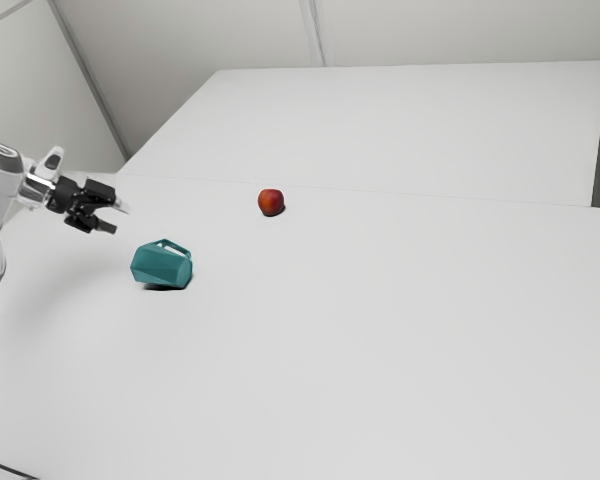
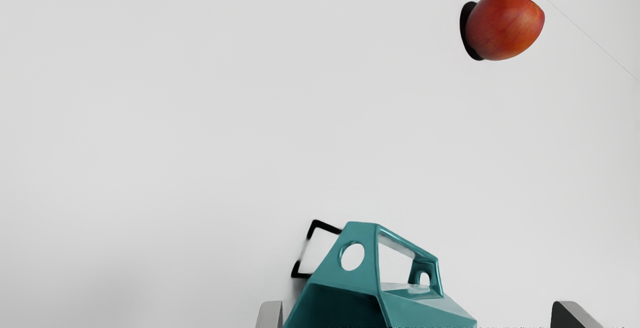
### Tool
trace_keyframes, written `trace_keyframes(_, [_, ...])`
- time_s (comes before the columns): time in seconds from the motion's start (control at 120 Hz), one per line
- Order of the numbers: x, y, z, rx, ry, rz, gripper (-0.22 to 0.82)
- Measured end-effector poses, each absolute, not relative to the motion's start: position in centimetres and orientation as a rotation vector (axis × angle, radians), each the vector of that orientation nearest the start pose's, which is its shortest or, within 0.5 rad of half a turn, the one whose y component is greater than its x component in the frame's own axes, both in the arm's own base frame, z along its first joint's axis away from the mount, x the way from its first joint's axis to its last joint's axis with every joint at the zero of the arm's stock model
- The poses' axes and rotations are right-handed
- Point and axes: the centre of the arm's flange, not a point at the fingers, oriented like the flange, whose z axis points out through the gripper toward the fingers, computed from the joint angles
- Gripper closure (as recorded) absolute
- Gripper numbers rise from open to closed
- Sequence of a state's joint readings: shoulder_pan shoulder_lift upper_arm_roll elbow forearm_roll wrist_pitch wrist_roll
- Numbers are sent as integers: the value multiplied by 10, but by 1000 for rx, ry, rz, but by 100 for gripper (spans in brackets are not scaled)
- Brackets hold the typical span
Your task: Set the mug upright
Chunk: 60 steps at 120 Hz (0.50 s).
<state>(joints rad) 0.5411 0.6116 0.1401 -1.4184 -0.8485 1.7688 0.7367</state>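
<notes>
In the exterior view my gripper (image 1: 117, 218) hangs over the table at the left, its two fingers spread with nothing between them. The teal faceted mug (image 1: 161, 265) lies on its side on the table, a little below and to the exterior view's right of the fingertips, its handle upward. In the wrist view the mug (image 2: 345, 283) shows its handle and part of its body, cut off by the bottom edge. The open gripper (image 2: 417, 313) has one fingertip on either side of the mug in that view.
A red-orange fruit (image 1: 271, 202) sits on the white table (image 1: 380, 330), beyond the mug toward the exterior view's right; the wrist view shows the fruit (image 2: 505, 24) too. A raised-looking white surface (image 1: 400, 125) stands behind the table.
</notes>
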Motion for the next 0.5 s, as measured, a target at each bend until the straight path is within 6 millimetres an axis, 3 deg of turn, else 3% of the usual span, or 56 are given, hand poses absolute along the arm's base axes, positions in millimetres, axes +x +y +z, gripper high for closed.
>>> trace_keyframes(0.117, [588,370,328,2344,248,320,2])
trace_keyframes(0.5, [571,357,307,2205,256,132,2])
